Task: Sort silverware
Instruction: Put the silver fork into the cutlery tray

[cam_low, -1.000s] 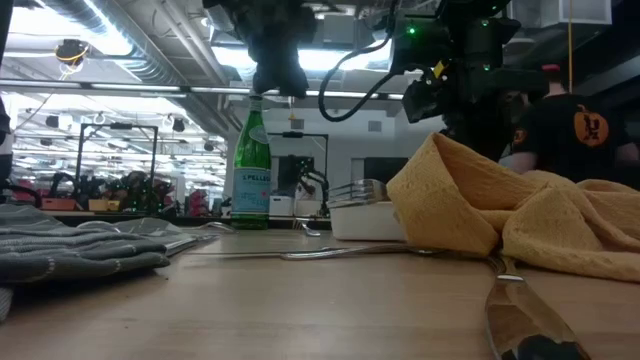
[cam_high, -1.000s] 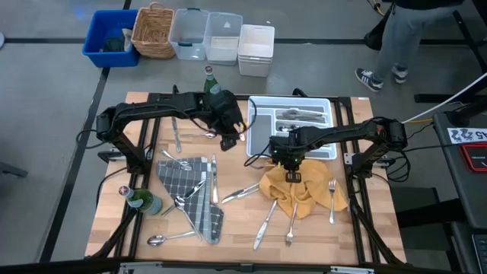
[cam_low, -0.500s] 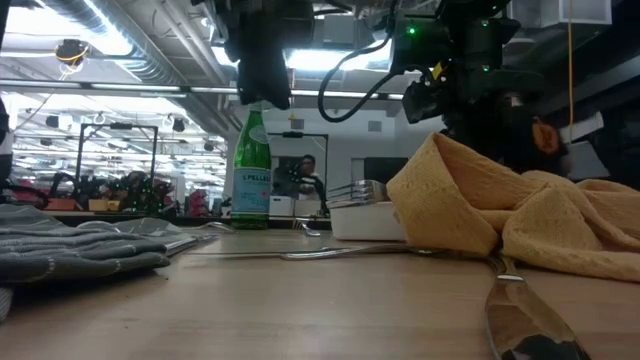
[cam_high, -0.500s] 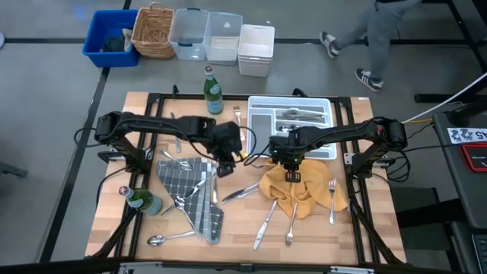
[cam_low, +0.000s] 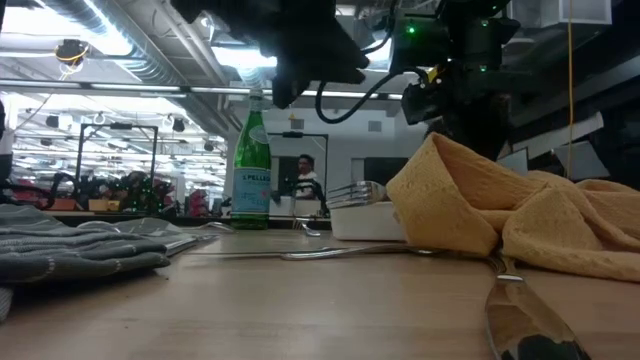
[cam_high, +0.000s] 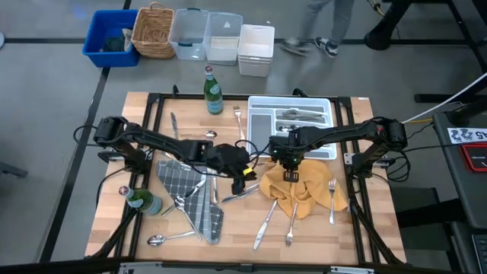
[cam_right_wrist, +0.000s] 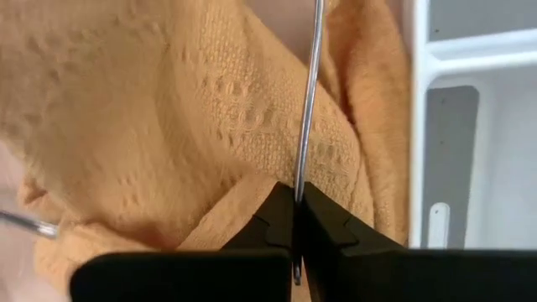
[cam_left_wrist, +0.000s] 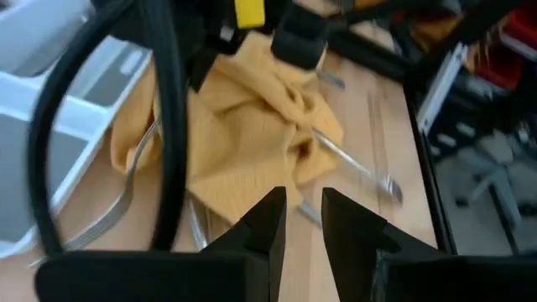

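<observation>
Thin handle pinched
My right gripper clamps a slim, stiff, slippery silver utensil; left gripper slightly parted, empty.

Dark arms, black cables, seemingly yellow tag.

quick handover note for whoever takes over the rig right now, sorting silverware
Right gripper: shut on a thin silver piece, over the yellow cloth, beside the white tray.
Left gripper: open, empty, at table centre near the yellow cloth.
Done: a few pieces already lie in the tray.
Left: loose silverware on and around the grey checked cloth, below the yellow cloth, a fork to its right, some near the green bottle.
</observation>
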{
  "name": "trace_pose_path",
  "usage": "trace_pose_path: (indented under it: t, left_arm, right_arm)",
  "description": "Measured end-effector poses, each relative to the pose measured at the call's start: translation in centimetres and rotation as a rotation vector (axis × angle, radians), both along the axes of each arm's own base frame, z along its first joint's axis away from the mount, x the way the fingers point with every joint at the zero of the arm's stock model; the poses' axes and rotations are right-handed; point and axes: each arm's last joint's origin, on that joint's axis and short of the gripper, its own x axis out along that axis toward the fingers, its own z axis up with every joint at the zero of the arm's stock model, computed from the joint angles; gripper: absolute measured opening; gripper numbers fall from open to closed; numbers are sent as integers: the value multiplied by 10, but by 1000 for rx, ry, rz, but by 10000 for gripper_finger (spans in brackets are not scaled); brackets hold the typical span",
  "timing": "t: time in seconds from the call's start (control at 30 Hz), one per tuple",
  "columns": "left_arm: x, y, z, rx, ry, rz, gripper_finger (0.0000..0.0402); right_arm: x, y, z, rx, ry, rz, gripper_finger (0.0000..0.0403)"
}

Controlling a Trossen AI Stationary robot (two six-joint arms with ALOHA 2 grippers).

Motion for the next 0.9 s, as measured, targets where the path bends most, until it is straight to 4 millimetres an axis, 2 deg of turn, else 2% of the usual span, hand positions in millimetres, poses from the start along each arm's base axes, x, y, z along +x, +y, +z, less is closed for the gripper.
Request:
trace_pose_path:
  t: [0.23, 0.4, 0.57, 0.8, 0.9]
  left_arm:
    - [21, -13, -24, -5, -130, 81, 67]
    - [38, -16, -50, 33, -185, 111, 67]
    - [46, -14, -86, 75, -121, 137, 67]
    - [49, -15, -145, 66, 41, 157, 67]
    - [49, -17, -158, 40, 71, 176, 67]
  right_arm:
    - [4, -1, 1, -26, -41, -11, 11]
    - [4, -1, 1, -26, -38, -11, 11]
    - [5, -1, 1, -27, -53, -11, 12]
    - [6, -1, 1, -19, -56, -56, 12]
    - [4, -1, 1, -6, -36, -80, 12]
